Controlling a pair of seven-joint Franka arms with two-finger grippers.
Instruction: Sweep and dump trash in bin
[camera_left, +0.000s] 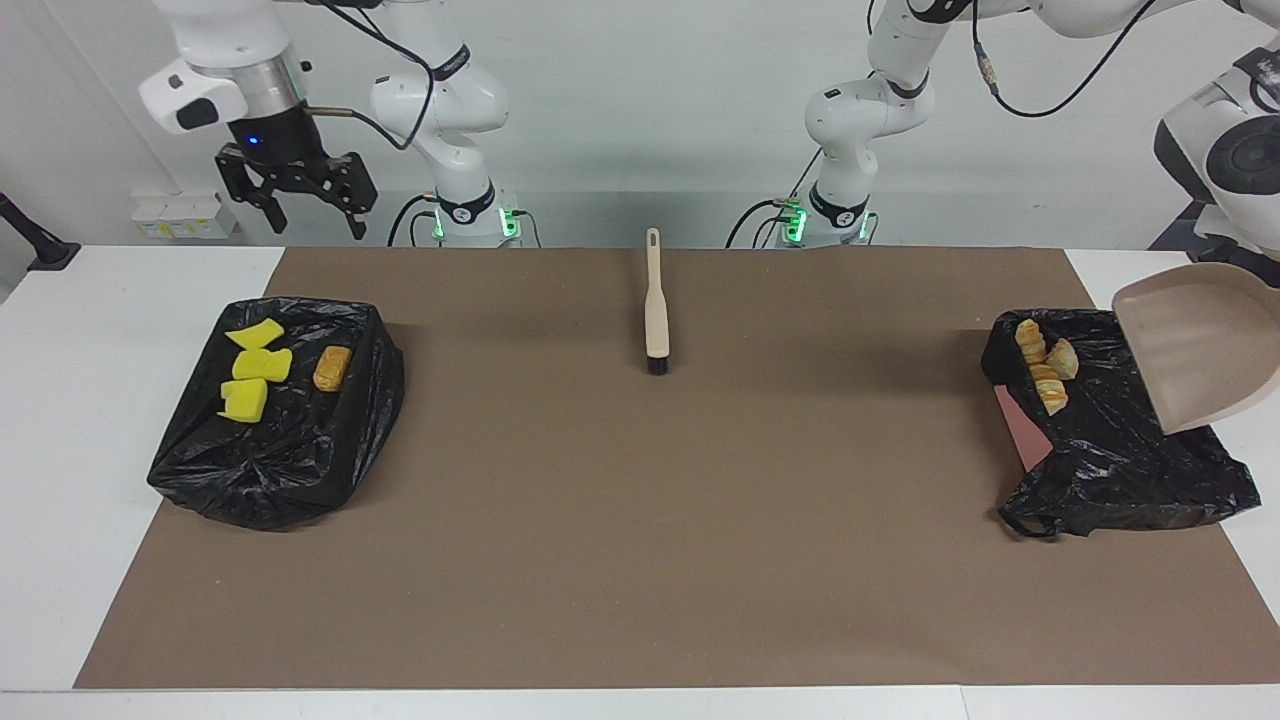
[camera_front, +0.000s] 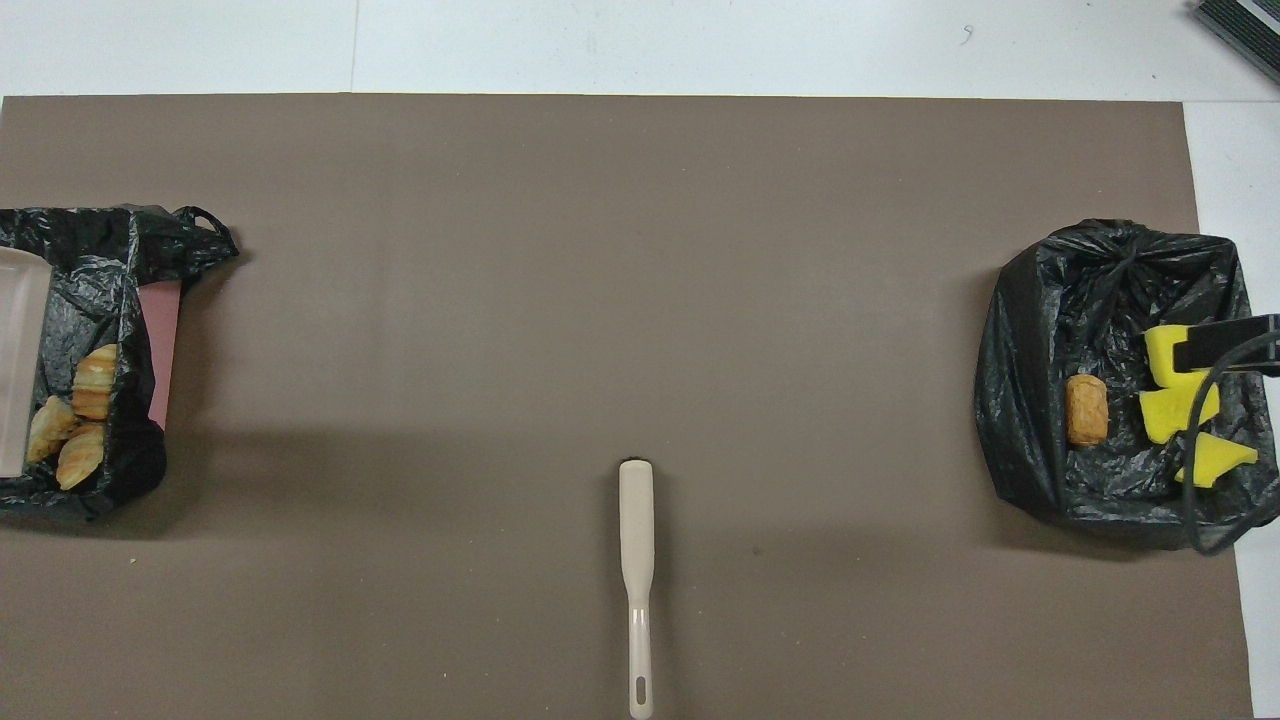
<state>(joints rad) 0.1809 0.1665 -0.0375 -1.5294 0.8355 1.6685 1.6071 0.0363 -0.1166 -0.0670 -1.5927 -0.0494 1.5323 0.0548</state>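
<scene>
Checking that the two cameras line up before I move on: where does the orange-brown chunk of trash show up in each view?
Facing view: the orange-brown chunk lies in the black-lined bin at the picture's left, beside the yellow chunks.
Overhead view: the same chunk lies in that bin at the picture's right.
Shared landmark: the brush at the table's middle, nearer to the robots than the bins.

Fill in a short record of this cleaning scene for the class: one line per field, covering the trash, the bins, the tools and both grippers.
yellow trash: three chunks in the bag-lined bin at the right arm's end
orange-brown chunk: in the same bin
tan trash: pieces in the other lined bin at the left arm's end
brush: lying on the brown mat, mid-table, unheld
dustpan: raised and tilted over the tan-trash bin
left gripper: out of view
right gripper: open, empty, raised
</scene>
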